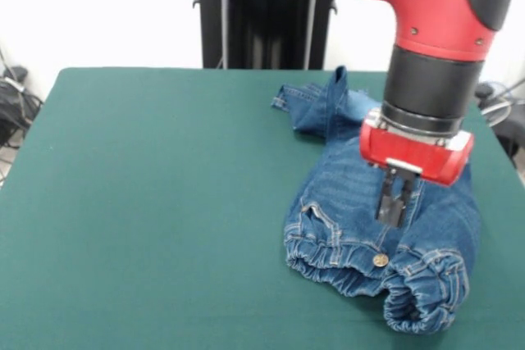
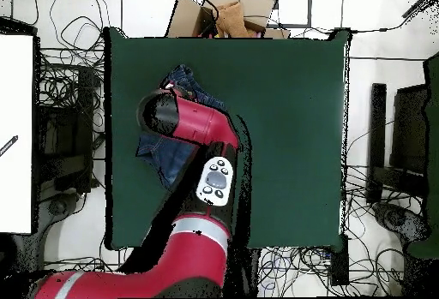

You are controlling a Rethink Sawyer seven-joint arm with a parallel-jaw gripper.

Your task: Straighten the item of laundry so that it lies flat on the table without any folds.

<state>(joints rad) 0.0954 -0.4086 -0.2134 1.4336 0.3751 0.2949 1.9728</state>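
Observation:
The item of laundry is a small pair of blue jeans, crumpled on the right part of the green table. Its gathered waistband with a brass button faces the near edge, and one leg is bunched toward the far side. My gripper hangs slightly tilted over the middle of the jeans. It is shut, its tips above the denim's surface, and no cloth shows between them. In the overhead view the arm covers most of the jeans and hides the gripper.
The jeans lie close to the table's right edge in the front view. Beyond the table in the overhead view stand a cardboard box, a white board, black equipment and tangled cables on the floor.

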